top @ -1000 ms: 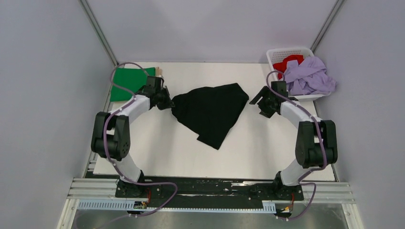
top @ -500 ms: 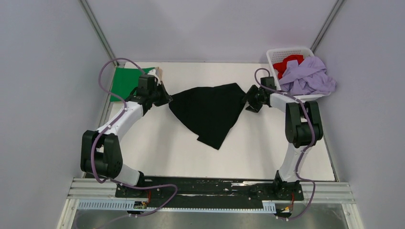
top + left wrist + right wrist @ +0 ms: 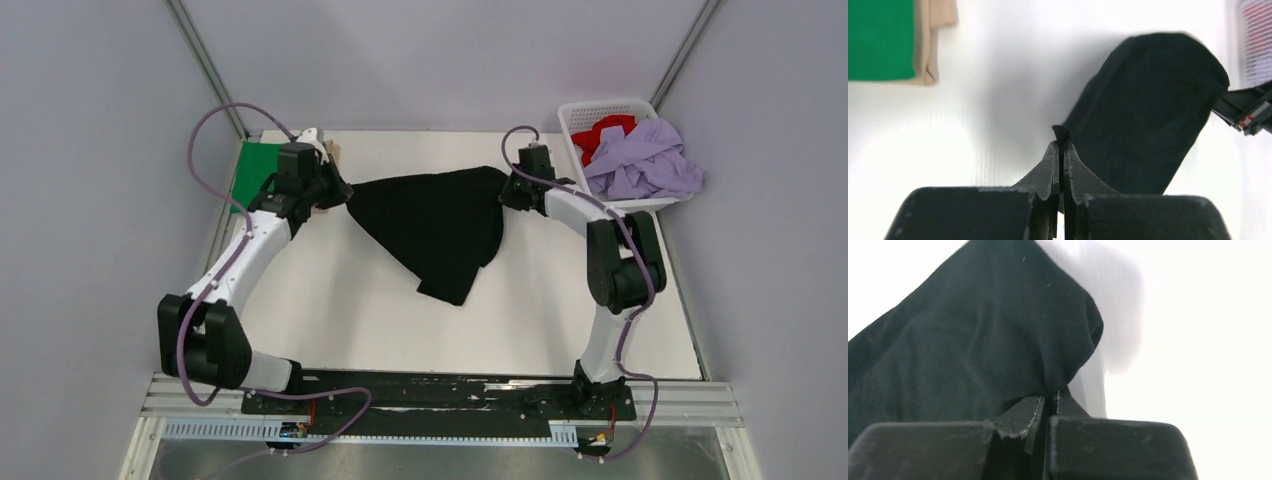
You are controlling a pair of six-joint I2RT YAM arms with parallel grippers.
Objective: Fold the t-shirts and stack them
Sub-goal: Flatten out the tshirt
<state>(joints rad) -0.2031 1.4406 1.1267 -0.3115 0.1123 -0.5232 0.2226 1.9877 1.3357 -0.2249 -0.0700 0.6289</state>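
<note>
A large black t-shirt (image 3: 435, 225) hangs stretched between both arms above the white table, its lower end trailing toward the front. My left gripper (image 3: 340, 193) is shut on the shirt's left corner; in the left wrist view a tuft of black cloth (image 3: 1061, 134) sticks out between the closed fingertips. My right gripper (image 3: 507, 190) is shut on the right corner, and the black t-shirt (image 3: 973, 340) fills the right wrist view above the closed jaws. A folded green t-shirt (image 3: 258, 172) lies on a tan one (image 3: 935, 40) at the back left.
A white lattice basket (image 3: 605, 118) stands at the back right corner holding a red t-shirt (image 3: 603, 132) and a lilac t-shirt (image 3: 645, 160) that spills over its rim. The white table (image 3: 330, 300) ends at grey walls on both sides.
The right gripper moved left to the black shirt's right corner and shut on it. The left gripper lifted its corner. The shirt is now held between them.
</note>
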